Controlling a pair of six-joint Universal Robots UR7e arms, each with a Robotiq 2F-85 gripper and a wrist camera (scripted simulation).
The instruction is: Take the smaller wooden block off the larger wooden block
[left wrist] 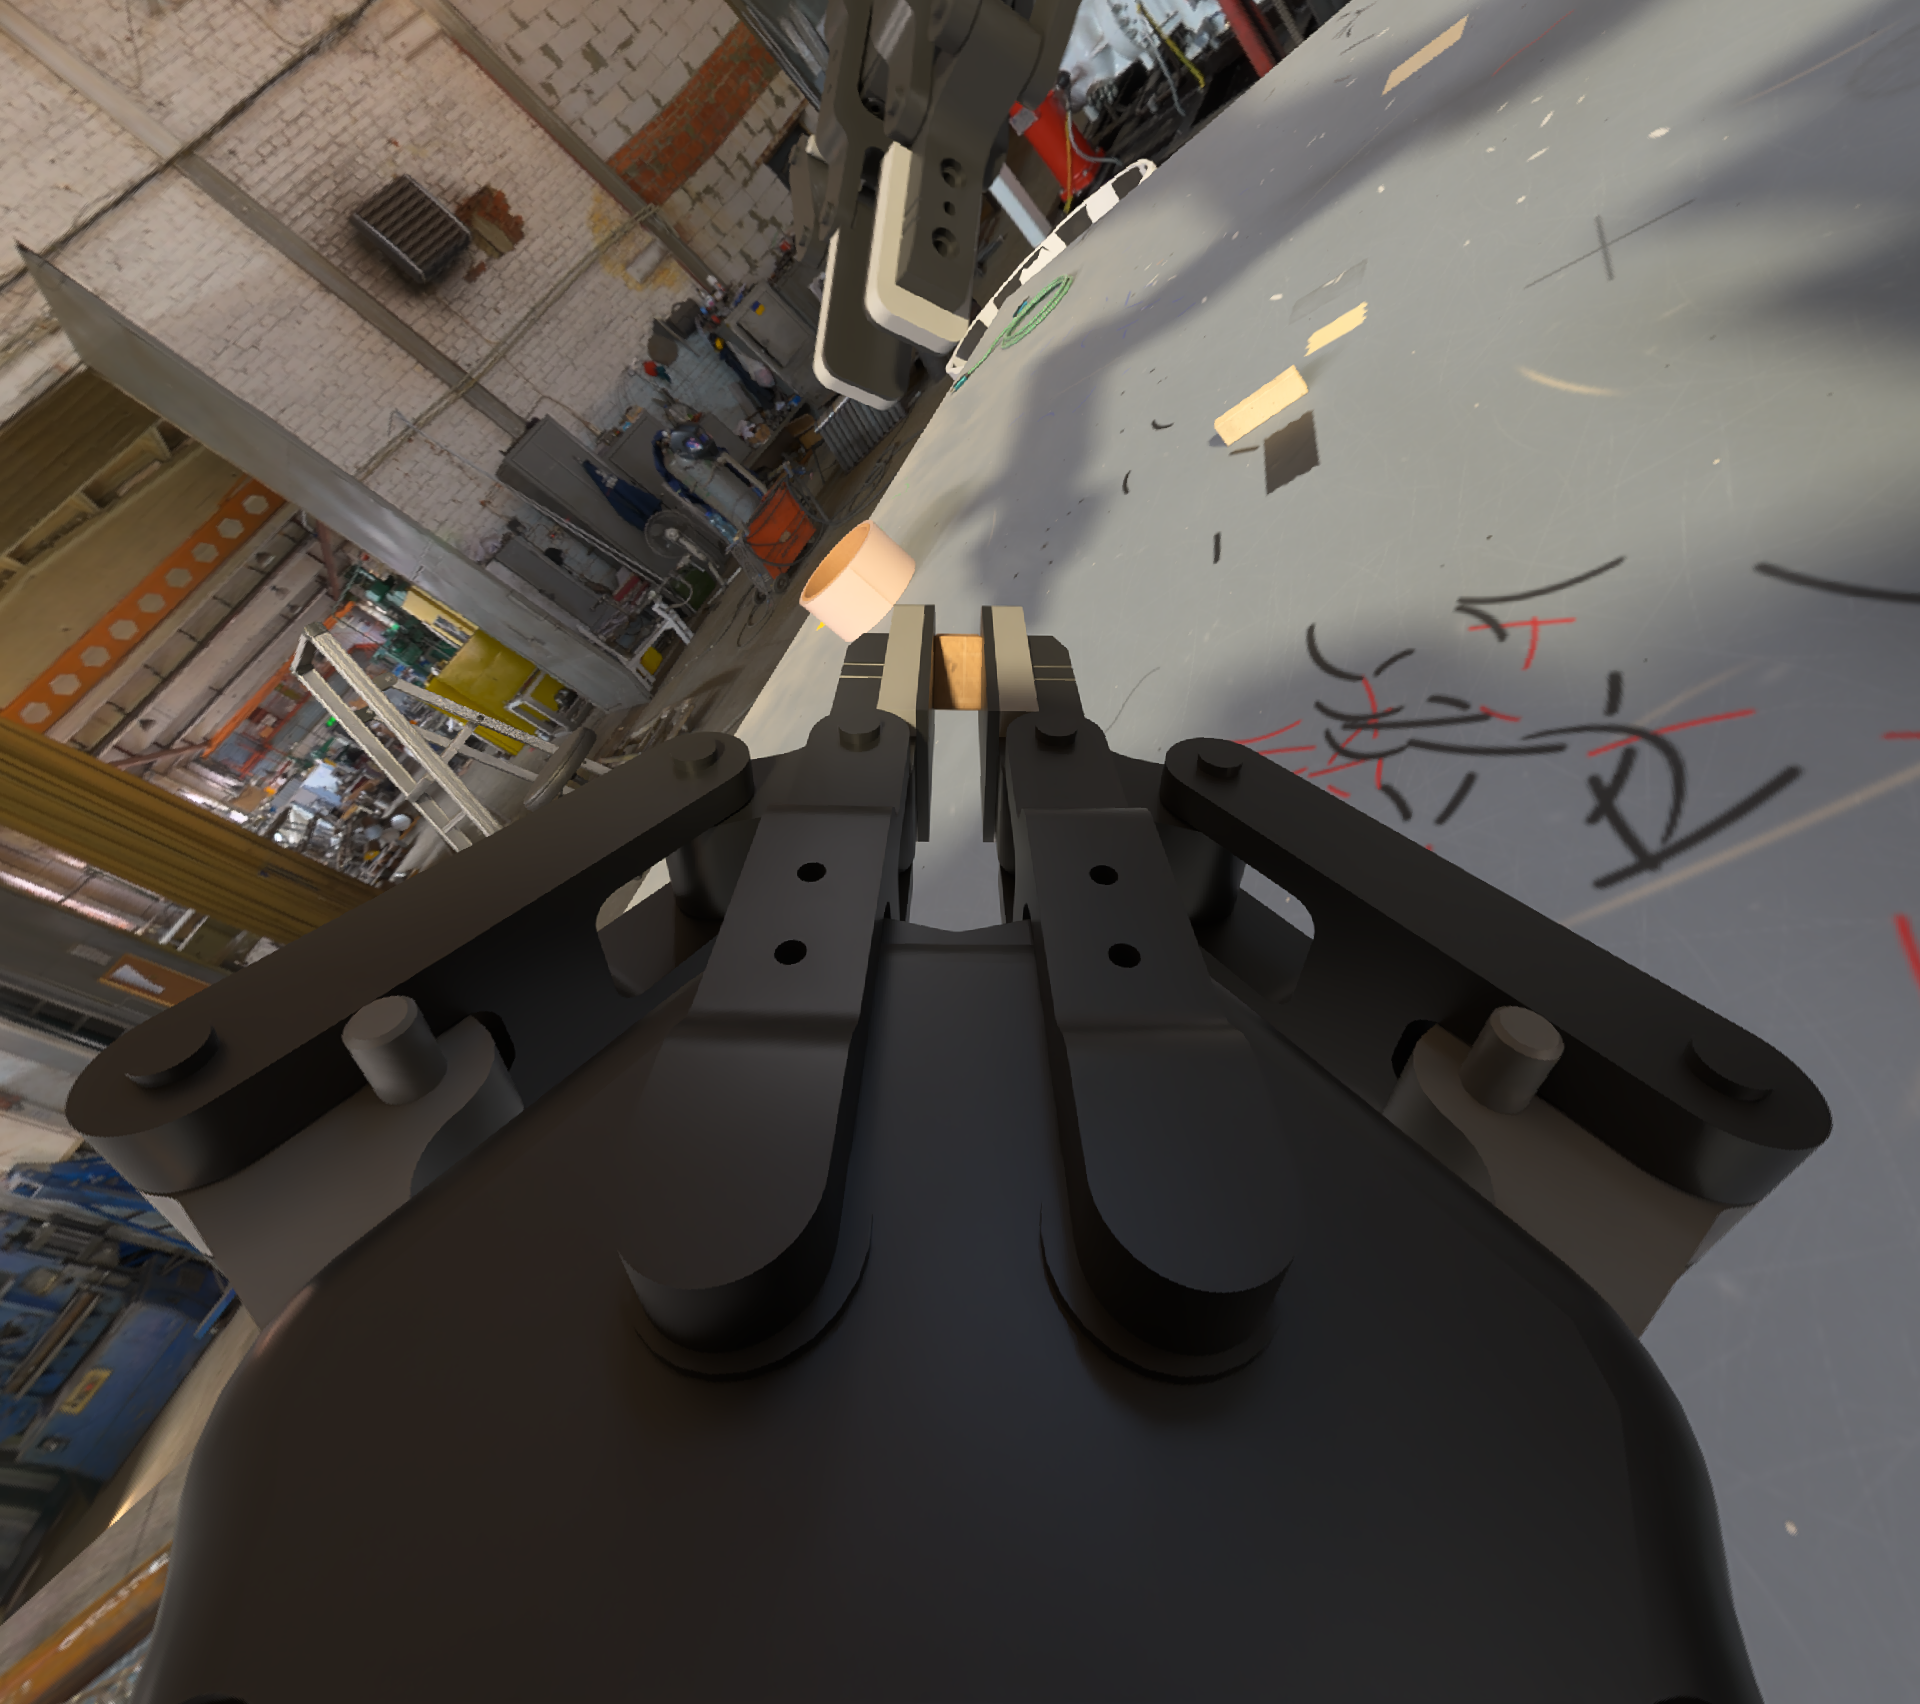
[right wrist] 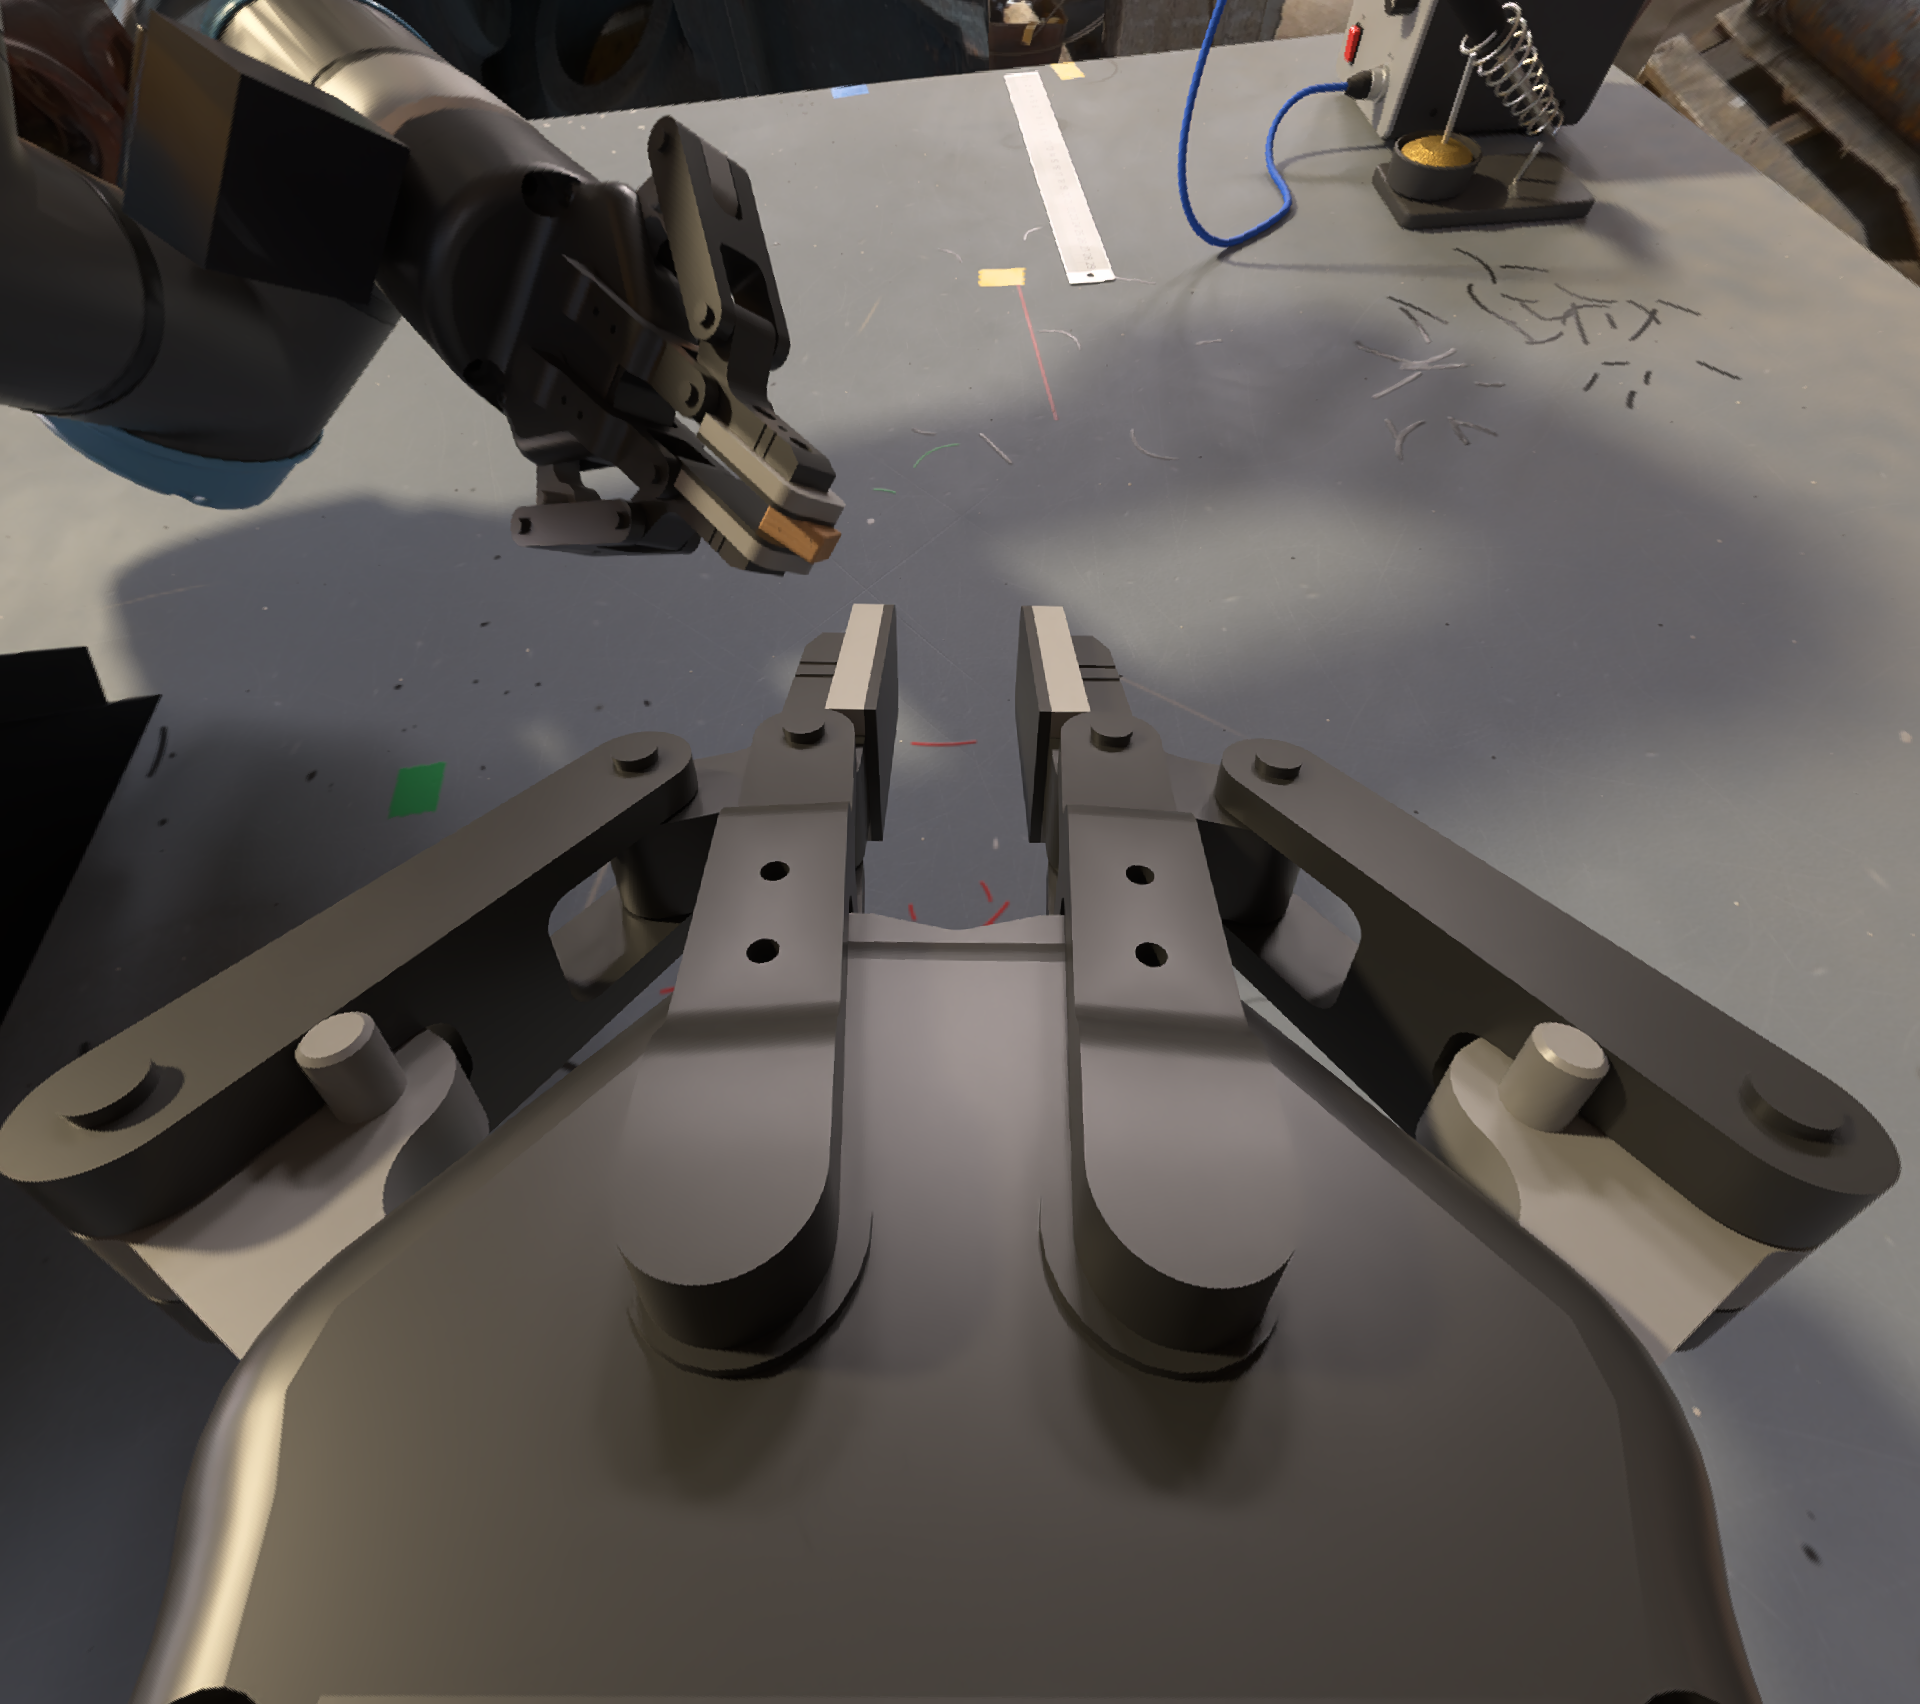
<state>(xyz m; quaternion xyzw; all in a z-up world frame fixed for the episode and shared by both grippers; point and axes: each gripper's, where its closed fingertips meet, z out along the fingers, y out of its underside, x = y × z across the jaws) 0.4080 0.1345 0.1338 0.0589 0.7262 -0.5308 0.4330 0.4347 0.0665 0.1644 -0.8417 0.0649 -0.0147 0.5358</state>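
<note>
Wood shows between our left gripper's [left wrist: 957, 652] pads: its fingers are clamped on the smaller wooden block [left wrist: 957, 670], which we hold up in the air, clear of the grey table [left wrist: 1455, 1083]. From the right wrist view the same left gripper [right wrist: 795, 527] reaches in from the left edge of the table, tilted downward, with one end of the small brown block [right wrist: 800, 534] poking out past the fingertips above the table's middle. Our right gripper [right wrist: 956, 652] hangs over the near middle of the table with its fingers apart and nothing between them; in the left wrist view it [left wrist: 883, 324] appears farther off, above the table's edge. We cannot pick out the larger wooden block with certainty; a pale cylindrical piece [left wrist: 857, 582] sits close to the table's edge just beyond our left fingertips, and a light wooden slab [left wrist: 1260, 404] lies flat further in. Toward the far right corner stands a soldering station [right wrist: 1496, 2] with a blue cable [right wrist: 1210, 96], and a steel ruler [right wrist: 1058, 177] lies near the far edge. A small green patch [right wrist: 418, 789] marks the surface near the left edge.
</note>
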